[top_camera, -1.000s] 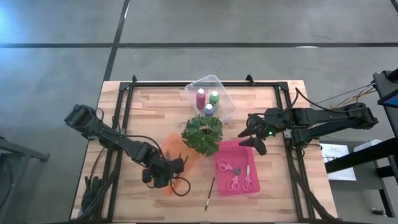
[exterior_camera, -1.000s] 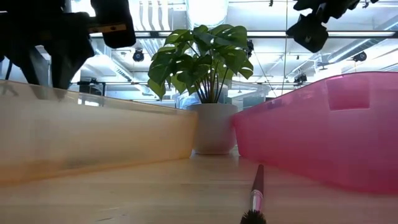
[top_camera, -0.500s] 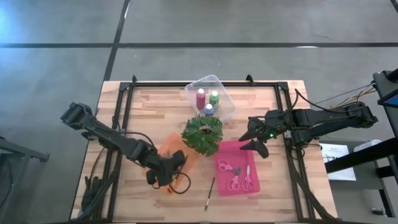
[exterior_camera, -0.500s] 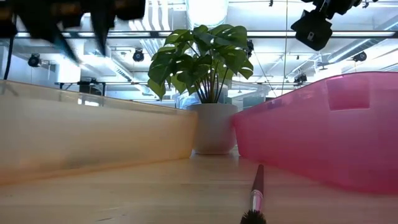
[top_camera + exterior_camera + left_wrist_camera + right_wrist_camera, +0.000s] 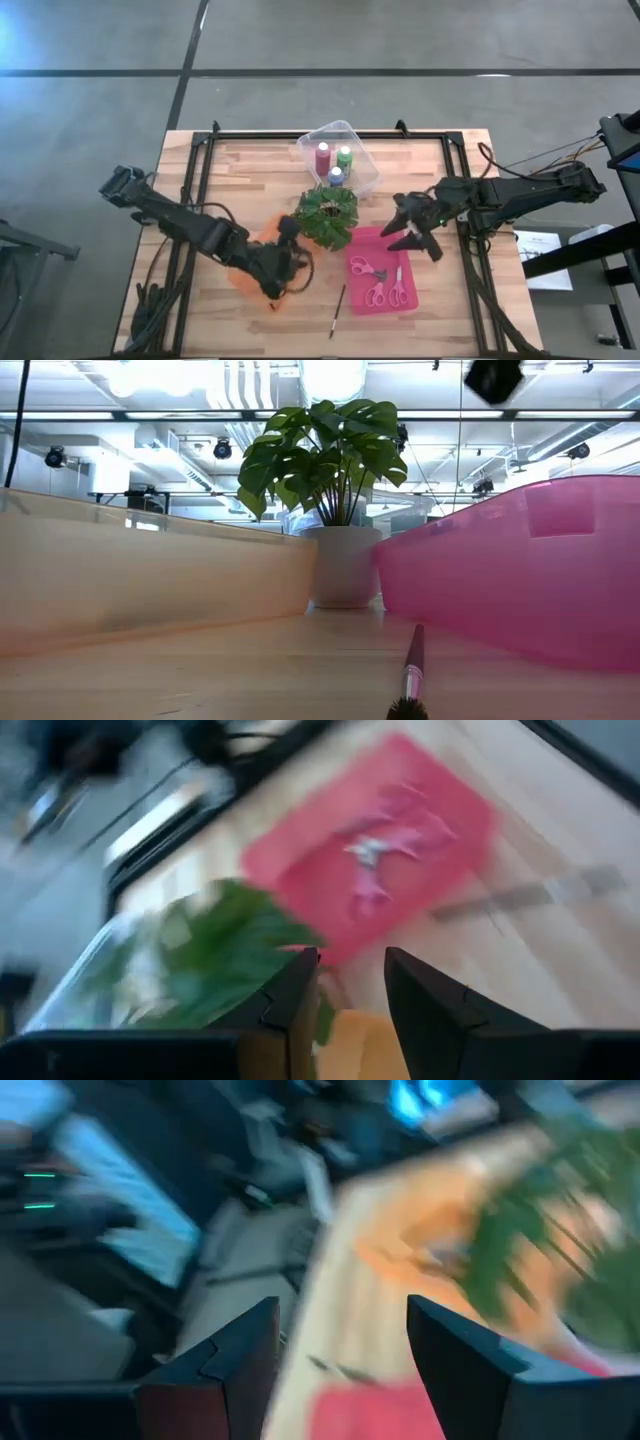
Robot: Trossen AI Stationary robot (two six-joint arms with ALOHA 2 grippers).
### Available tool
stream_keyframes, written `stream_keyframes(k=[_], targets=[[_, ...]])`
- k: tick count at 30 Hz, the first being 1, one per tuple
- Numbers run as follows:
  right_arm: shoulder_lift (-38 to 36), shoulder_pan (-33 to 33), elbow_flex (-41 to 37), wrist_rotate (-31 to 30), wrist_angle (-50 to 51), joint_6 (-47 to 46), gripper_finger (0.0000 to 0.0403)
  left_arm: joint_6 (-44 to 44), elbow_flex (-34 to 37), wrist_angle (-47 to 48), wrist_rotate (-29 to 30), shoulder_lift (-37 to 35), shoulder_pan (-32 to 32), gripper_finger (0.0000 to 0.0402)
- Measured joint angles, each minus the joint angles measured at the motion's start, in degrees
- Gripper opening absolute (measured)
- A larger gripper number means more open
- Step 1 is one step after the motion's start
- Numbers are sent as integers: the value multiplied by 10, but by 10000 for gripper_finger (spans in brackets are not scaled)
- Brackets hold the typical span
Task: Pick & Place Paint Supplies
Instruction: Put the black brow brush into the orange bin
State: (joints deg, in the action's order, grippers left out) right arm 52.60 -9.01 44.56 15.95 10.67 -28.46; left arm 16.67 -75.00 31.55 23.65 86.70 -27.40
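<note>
Three paint bottles, maroon (image 5: pixel 322 157), green (image 5: pixel 344 156) and blue-purple (image 5: pixel 335 176), stand in the clear tray (image 5: pixel 362 150). Three pink-handled scissors (image 5: pixel 376 281) lie in the pink tray (image 5: pixel 405 303). A dark-handled paintbrush (image 5: pixel 338 312) lies on the bare wood near the front edge, its bristles toward the low camera (image 5: pixel 412 670). My left gripper (image 5: pixel 290 245) hovers open over the orange tray (image 5: pixel 262 240), beside the plant (image 5: pixel 325 215), with nothing between its fingers (image 5: pixel 350 990). My right gripper (image 5: pixel 408 232) hangs open above the pink tray's far right corner, also holding nothing (image 5: pixel 340 1370).
The potted plant (image 5: pixel 325 460) stands mid-table between the orange tray (image 5: pixel 150 580) and the pink tray (image 5: pixel 520 560). Black frame rails (image 5: pixel 200 190) run along the left and right sides of the table. Bare wood lies along the near edge around the paintbrush.
My left gripper has risen out of the orange tray, up out of the low view, and swung toward the plant, rolling at the wrist. My right gripper has risen a little and tipped over the pink tray's far corner.
</note>
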Motion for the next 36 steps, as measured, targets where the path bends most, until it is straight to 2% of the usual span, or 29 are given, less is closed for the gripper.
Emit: stream_keyframes(k=[3, 6, 9, 13, 17, 25, 28, 33, 36], targets=[[2, -1, 1, 56, -82, 32, 212, -126, -18, 0, 64, -9, -2, 125], [13, 0, 3, 107, -134, 73, 212, -210, -34, 0, 90, -13, -7, 125], [42, 0, 33, 166, -112, 132, 212, -238, -51, 1, 102, -14, -17, 125], [96, 0, 86, 214, -15, 259, 212, -248, -76, 26, 104, -15, -22, 125], [163, 0, 137, 218, 62, 384, 212, -303, -119, 113, 105, -16, -23, 125], [320, -25, 252, 219, 122, 472, 212, -455, -224, 409, 107, -17, -23, 125], [376, -51, 294, 221, 130, 505, 212, -495, -242, 494, 84, -23, -23, 125], [457, -93, 366, 217, 131, 515, 212, -527, -235, 557, 55, -46, -23, 125], [501, -117, 403, 183, 132, 509, 212, -534, -222, 566, 50, -62, -24, 125]])
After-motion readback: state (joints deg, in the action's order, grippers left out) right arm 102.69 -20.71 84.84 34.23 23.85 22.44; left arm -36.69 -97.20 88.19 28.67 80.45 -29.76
